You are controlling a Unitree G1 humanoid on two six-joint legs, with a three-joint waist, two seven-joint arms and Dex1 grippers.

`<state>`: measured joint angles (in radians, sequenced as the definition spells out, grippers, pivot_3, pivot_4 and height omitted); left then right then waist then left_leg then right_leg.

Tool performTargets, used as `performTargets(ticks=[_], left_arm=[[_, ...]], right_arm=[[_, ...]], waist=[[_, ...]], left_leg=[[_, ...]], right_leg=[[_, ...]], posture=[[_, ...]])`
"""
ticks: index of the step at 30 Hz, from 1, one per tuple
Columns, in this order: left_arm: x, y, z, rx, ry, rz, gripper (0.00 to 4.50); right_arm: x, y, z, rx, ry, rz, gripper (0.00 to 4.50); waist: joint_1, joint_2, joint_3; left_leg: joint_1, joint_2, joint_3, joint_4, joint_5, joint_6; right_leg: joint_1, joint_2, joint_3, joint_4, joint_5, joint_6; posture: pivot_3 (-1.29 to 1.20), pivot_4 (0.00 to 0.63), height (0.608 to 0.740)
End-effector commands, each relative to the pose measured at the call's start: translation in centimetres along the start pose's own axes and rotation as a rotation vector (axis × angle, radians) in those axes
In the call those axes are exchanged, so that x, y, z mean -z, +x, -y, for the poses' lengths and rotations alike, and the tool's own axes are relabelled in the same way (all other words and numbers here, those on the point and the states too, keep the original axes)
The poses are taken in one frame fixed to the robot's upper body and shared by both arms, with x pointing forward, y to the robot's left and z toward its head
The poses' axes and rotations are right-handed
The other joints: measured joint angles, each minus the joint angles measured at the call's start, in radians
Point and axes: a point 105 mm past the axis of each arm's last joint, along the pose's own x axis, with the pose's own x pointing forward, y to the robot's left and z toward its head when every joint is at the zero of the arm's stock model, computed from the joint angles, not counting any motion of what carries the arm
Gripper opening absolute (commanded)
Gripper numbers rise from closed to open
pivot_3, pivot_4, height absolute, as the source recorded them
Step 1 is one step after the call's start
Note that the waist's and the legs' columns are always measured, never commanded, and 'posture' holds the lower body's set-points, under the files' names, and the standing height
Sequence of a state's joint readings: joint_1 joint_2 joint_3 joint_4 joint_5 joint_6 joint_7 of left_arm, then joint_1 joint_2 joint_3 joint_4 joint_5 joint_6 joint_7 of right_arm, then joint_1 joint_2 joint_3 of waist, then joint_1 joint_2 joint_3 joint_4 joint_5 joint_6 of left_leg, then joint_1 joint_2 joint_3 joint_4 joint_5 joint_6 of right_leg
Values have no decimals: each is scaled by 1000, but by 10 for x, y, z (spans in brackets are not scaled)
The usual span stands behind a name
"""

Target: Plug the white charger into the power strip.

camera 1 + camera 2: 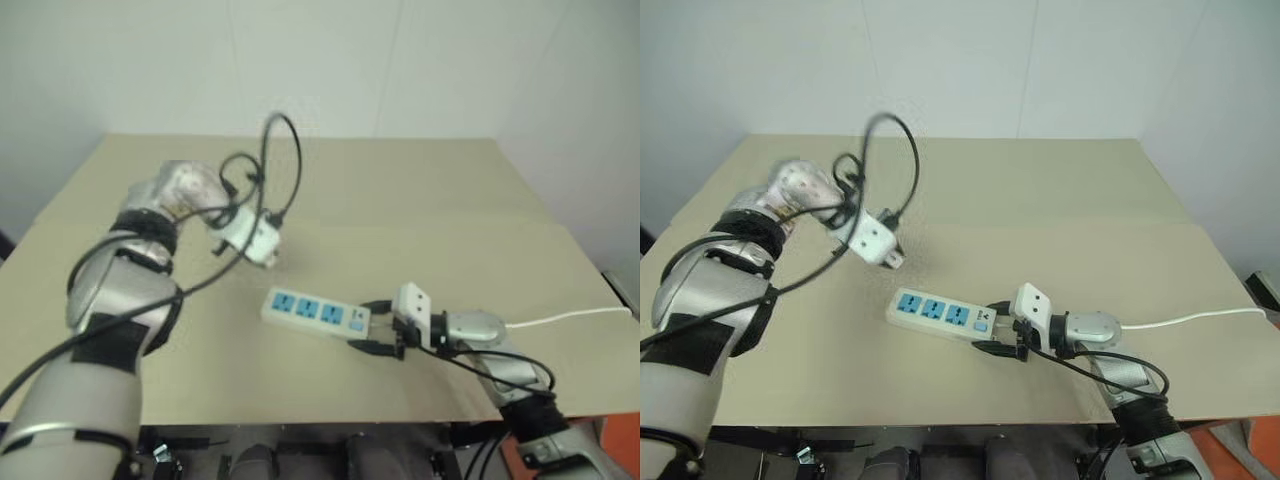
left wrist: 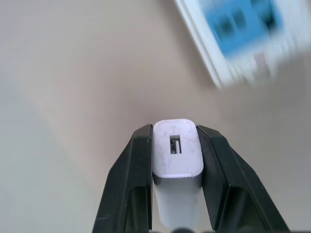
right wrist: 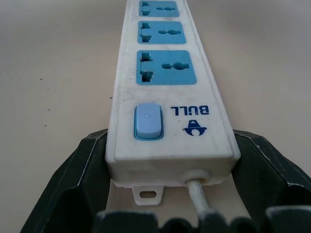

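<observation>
Near the middle of the left eye frame, slightly low, you have the power strip [image 1: 306,312] lying flat on the tan table [image 1: 420,200], its three blue sockets [image 3: 165,67] facing up and running toward the left of the picture. Your right gripper [image 1: 374,327] sits at the strip's switch end, lower right of centre, with one black finger on each side of the white bar; the right wrist view shows both fingers [image 3: 73,174] pressed along the bar's edges, so it is clamped around that end. Between those fingers you can see the pale blue switch [image 3: 148,121] and the thin white cord [image 3: 199,196] leaving the end of the bar. That cord [image 1: 570,318] trails off toward the right edge of the frame.

Up and to the left of the strip, your left gripper [image 1: 262,245] hangs above the table, well apart from the strip. Its two fingers [image 2: 131,179] are closed on the white charger [image 2: 177,165], gripping its two sides, with the small slot on its end face turned toward the wrist camera. In that wrist view the strip is a blurred blue-and-white shape in the upper right corner. A black cable [image 1: 285,150] loops above the left wrist.
</observation>
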<state>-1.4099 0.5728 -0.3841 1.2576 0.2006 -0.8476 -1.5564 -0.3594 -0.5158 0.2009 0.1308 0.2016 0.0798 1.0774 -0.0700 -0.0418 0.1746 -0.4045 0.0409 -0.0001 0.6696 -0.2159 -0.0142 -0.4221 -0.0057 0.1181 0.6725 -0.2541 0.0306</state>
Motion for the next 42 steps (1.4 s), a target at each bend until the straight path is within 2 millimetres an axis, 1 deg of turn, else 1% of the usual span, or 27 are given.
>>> performTargets(ticks=[1,3,5,7,9,12,14,16,17,20,23,27,31,37,42], left_arm=[[-25,-42,-29,-279,-137,288,1010],[-31,-55,-33,-377,-260,472,1010],[-29,-62,-29,-427,-394,628,1010],[-28,-62,-20,-443,-523,801,1010],[-31,-59,-6,-424,-595,926,1010],[-30,-44,14,-425,-653,945,1010],[-32,-42,19,-426,-704,994,1010],[-36,-37,23,-406,-747,1036,1010],[-37,-33,25,-394,-763,1039,1010],[-42,-8,29,-329,-788,1013,1010],[-48,13,31,-245,-749,964,1010],[-56,37,23,-158,-704,916,1010],[-55,60,25,-77,-684,839,1010],[-57,69,27,-16,-662,793,1010],[-55,72,28,3,-652,760,1010]], right_arm=[[4,0,9,20,9,-17,3396],[3,2,12,7,5,-12,3396],[4,4,15,1,7,-13,3396],[4,6,17,-17,16,0,3396],[3,7,15,-59,27,22,3396],[4,8,10,-152,31,31,3396],[6,10,11,-176,30,25,3396],[7,14,12,-200,31,27,3396],[7,15,12,-209,30,26,3396],[9,21,13,-230,24,16,3396],[9,24,13,-244,26,21,3396],[11,28,8,-264,26,21,3396],[17,27,4,-271,30,8,3396],[20,28,2,-276,9,-14,3396],[23,32,2,-260,-7,-32,3396]], waist=[[-2,0,0],[-1,0,0],[0,1,0],[-3,1,0],[-4,1,0],[-1,1,0],[0,1,0],[0,1,0],[0,1,0],[-3,1,-1],[-7,1,-1],[-10,1,-1],[-22,1,-1],[-27,1,-1],[-29,1,-1]], left_leg=[[0,0,0,0,0,0],[0,1,0,0,0,0],[1,1,-1,1,0,0],[1,1,-1,3,0,0],[1,2,-2,4,0,0],[0,2,-3,6,0,0],[1,3,-3,7,0,0],[0,3,-4,8,0,0],[0,3,-4,8,0,0],[4,2,-3,8,0,0],[6,3,-3,8,0,0],[6,5,-3,7,0,0],[6,6,-3,7,0,0],[5,6,-3,6,0,0],[6,6,-3,6,0,0]], right_leg=[[0,0,0,1,0,0],[0,0,0,1,0,0],[0,0,-1,2,0,0],[0,0,-1,3,0,0],[0,1,-2,5,0,0],[0,1,-3,7,0,-1],[0,1,-4,7,3,-6],[1,1,-5,7,4,-7],[1,1,-5,7,4,-7],[4,1,-4,7,4,-7],[5,3,-3,7,4,-7],[5,7,-2,7,4,-7],[4,8,-1,7,4,-7],[3,8,0,7,3,-6],[4,8,0,7,2,-3]], posture=[[0,150,740],[0,150,740],[0,150,740],[0,150,740],[0,150,740],[0,150,740],[0,150,740],[0,150,740],[0,150,740],[0,150,740],[0,150,740],[0,150,740],[0,150,740],[0,150,740],[0,150,740]])
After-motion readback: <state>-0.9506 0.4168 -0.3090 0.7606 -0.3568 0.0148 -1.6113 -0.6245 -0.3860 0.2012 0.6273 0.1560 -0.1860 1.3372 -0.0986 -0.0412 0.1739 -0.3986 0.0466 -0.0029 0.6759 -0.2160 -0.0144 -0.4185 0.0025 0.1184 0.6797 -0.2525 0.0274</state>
